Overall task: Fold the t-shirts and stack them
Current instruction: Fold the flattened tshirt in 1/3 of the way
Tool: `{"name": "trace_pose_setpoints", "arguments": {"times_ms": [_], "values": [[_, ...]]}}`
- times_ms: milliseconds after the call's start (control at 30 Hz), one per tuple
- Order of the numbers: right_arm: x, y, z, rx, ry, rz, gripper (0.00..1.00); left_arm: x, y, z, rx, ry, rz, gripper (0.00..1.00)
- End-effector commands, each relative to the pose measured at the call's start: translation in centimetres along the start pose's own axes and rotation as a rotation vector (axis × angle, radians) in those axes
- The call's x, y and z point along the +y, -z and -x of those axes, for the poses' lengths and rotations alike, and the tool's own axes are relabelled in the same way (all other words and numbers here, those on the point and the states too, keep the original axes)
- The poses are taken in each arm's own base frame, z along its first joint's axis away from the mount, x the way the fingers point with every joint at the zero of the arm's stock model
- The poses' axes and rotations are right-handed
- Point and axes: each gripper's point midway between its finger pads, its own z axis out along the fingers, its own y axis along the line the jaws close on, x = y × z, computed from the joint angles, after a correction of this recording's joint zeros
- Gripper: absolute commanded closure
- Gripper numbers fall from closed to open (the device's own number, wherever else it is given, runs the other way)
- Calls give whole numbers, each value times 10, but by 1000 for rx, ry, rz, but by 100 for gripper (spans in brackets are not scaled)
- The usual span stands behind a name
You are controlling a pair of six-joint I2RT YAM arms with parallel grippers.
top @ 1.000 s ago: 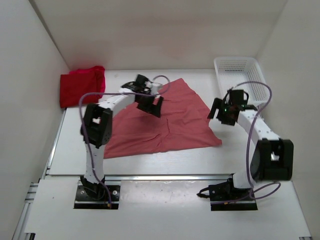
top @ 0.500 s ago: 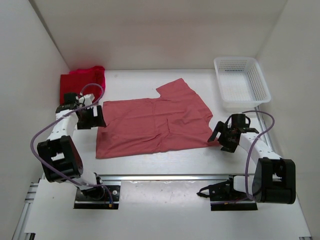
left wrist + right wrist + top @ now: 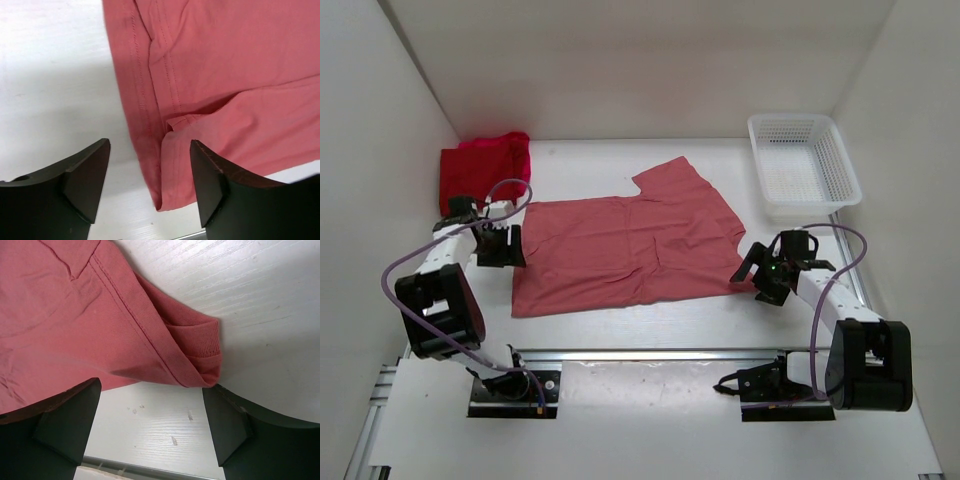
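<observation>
A faded salmon t-shirt [image 3: 630,240] lies spread flat on the white table. Its left hem corner shows in the left wrist view [image 3: 210,90]; its rolled right corner shows in the right wrist view [image 3: 80,320]. A bright pinkish-red shirt and a darker one lie bunched together [image 3: 480,170] at the far left. My left gripper [image 3: 505,245] is open at the salmon shirt's left edge, and the hem lies between its fingers [image 3: 150,187]. My right gripper [image 3: 760,275] is open at the shirt's right corner, holding nothing [image 3: 150,422].
A white mesh basket [image 3: 803,165] stands at the far right. A metal rail [image 3: 650,352] runs along the table's near edge. White walls close in the left, back and right sides.
A second ago my left gripper was above the shirt's top middle; it swung out to the left edge and lowered. My right gripper dropped to the shirt's right corner. The shirt stayed flat.
</observation>
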Motion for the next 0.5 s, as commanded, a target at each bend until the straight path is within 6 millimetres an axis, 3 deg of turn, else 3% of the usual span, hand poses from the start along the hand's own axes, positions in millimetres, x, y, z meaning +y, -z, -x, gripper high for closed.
{"name": "trace_pose_setpoints", "arguments": {"times_ms": [0,100,200,300,333,400,467], "values": [[-12,1,-14,38,-12,-43,16,-14,-7,-4,8,-63,-103,24],[-11,1,-13,37,-10,-40,18,-29,-10,-3,1,-78,-150,22],[-9,-1,-14,38,-16,-32,23,-30,-18,-3,-3,-70,-140,23],[-6,-2,-15,45,-21,-22,37,-27,-23,-3,-12,-24,-149,34],[-4,-1,-15,45,-15,-20,38,-25,-26,-6,1,6,-149,43],[-7,-1,-12,29,-18,-43,40,-19,-32,-13,36,33,-138,73],[-12,0,-10,21,-32,-65,40,-13,-34,-15,52,56,-128,86]]}}
